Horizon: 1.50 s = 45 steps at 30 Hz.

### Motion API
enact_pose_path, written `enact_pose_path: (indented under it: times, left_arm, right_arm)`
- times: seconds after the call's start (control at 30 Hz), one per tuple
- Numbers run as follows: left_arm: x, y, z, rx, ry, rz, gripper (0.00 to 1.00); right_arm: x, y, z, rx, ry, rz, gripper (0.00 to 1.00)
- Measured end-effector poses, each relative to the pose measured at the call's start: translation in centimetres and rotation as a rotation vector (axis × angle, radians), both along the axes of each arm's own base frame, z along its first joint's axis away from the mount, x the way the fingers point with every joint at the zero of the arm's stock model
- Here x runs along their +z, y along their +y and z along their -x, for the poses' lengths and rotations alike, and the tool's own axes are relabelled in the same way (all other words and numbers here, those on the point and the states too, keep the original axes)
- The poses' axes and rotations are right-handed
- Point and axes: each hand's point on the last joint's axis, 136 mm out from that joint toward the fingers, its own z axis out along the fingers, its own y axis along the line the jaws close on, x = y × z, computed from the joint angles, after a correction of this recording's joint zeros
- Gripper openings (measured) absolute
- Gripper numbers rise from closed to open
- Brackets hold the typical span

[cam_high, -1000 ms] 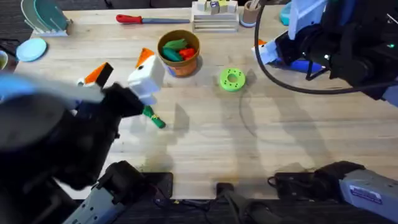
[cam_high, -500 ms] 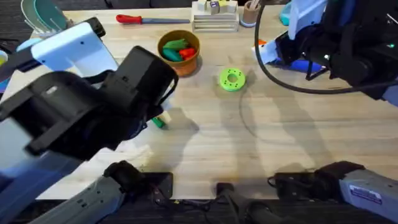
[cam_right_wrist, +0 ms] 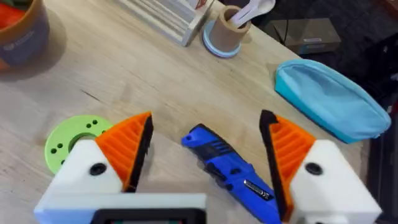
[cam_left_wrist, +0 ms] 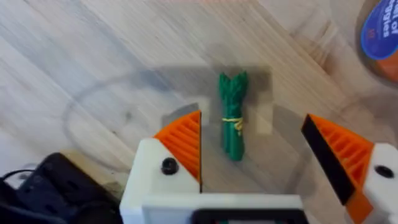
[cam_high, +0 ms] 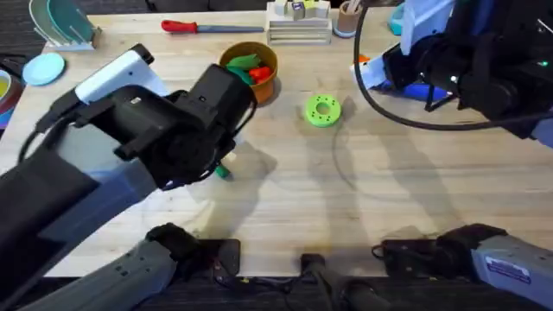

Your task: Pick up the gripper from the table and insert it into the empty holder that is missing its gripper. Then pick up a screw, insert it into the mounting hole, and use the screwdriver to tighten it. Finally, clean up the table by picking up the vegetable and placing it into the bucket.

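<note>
Vegetable (cam_left_wrist: 233, 115) lies on your worktop (cam_left_wrist: 93, 56), between the left tool's (cam_left_wrist: 261, 155) wide-open pads, untouched.
Your right tool (cam_right_wrist: 205, 152) gapes empty over the utility knife (cam_right_wrist: 227, 171); bucket (cam_high: 251, 73) sits nearby.

The left arm rises large and dark across the table's left, its left gripper (cam_left_wrist: 261, 162) spread wide pointing downward, while the right gripper (cam_right_wrist: 208, 155) hangs open at the far right.

My light wooden butcher-block desk (cam_high: 389, 207) fills the scene under soft, even light that leaves faint shadows on the grain. Past its far edge I see dark floor (cam_high: 17, 43), and a closed cardboard box (cam_right_wrist: 308, 34) on the dark ground beyond
</note>
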Motion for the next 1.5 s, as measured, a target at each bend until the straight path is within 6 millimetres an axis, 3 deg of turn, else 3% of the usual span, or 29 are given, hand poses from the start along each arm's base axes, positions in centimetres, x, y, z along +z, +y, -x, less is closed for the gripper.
enact_pose_path:
  times: [0.33,0.73,0.97,1.37,1.4,1.5]
  left_arm:
    - [-3.1,0.4,-1.3,0.0,0.032,0.162,0.993]
    - [-6.1,0.8,-0.1,-0.007,0.137,0.207,0.966]
    - [-6.8,-0.4,-0.8,-0.028,0.147,0.267,0.994]
    - [-7.6,1.6,-0.7,0.145,0.192,0.317,0.993]
    - [-7.6,1.6,-0.7,0.151,0.192,0.32,0.969]
    - [-7.6,1.9,-0.1,0.17,0.212,0.311,0.533]
  right_arm:
    - [-0.1,0.0,0.0,-0.001,0.003,-0.001,0.991]
    - [-0.2,0.0,0.1,-0.004,0.01,-0.004,0.993]
    - [-0.9,-0.2,0.6,-0.004,0.044,0.006,0.992]
    - [-0.9,-0.2,0.6,-0.004,0.046,0.006,0.992]
    - [-0.9,-0.2,0.6,-0.004,0.046,0.006,0.992]
    - [-0.9,-0.2,0.6,-0.004,0.046,0.006,0.992]
